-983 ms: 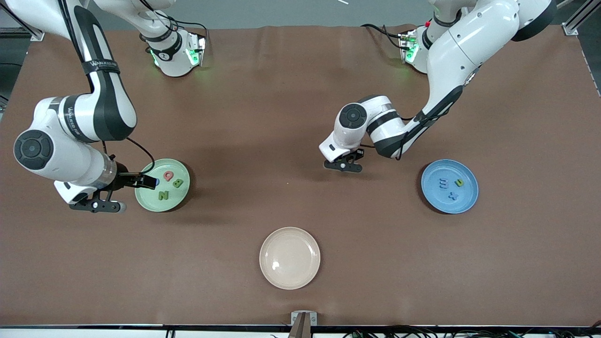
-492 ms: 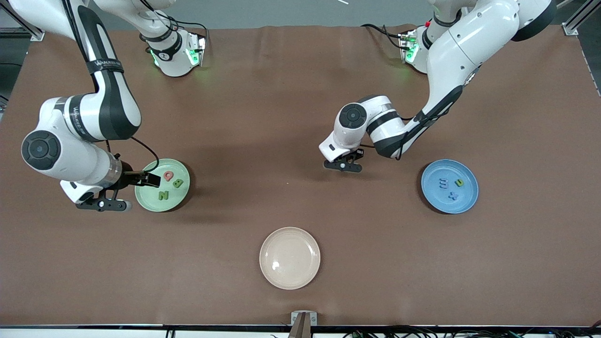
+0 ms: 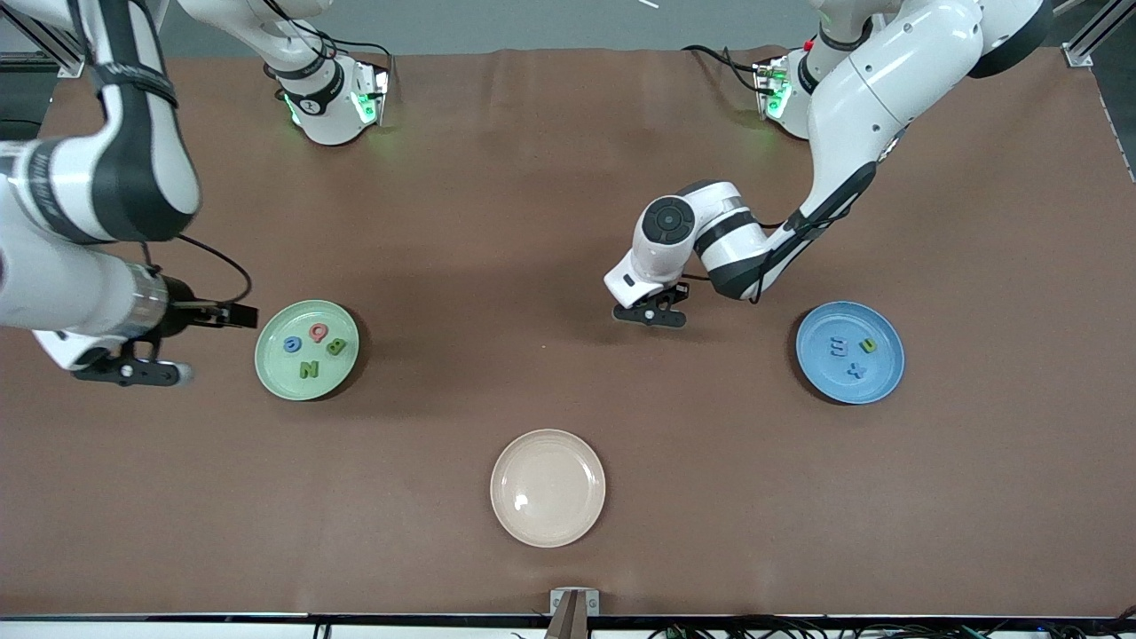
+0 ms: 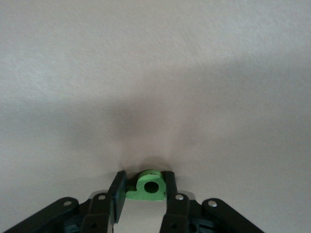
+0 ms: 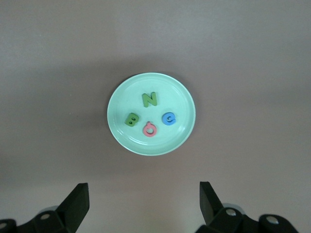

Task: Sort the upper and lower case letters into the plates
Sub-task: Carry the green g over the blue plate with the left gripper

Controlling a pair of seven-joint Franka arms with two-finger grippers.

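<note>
The right claw (image 3: 235,314) hangs over bare counter (image 3: 497,195) just beside the mint green plate (image 3: 277,373), at the right arm's end of the counter. Its two black fingers (image 5: 77,203) stand wide apart with nothing between them.

On the mint green plate lie four capitals: the blue G (image 3: 292,344), the pink Q (image 3: 318,333), the green B (image 3: 336,347) and the green N (image 3: 309,369). They sit close together near the middle of the plate, apart from one another; the N is the nearest to the front camera and the Q the farthest.

The left claw (image 4: 144,187) is over the middle of the counter, between the two coloured plates and well apart from both. It is closed on a small green letter (image 4: 147,186) with a round hole in it, pinched between the finger pads. Which letter it is cannot be told for sure.

The sky blue plate (image 3: 887,382) lies toward the left arm's end of the counter. In it are the blue m (image 3: 839,346), a small green letter (image 3: 869,345) beside it, and the blue x (image 3: 855,370), a little nearer to the front camera than the other two.

The beige plate (image 3: 548,524) sits nearest to the front camera, about midway along the counter, with nothing on it.
</note>
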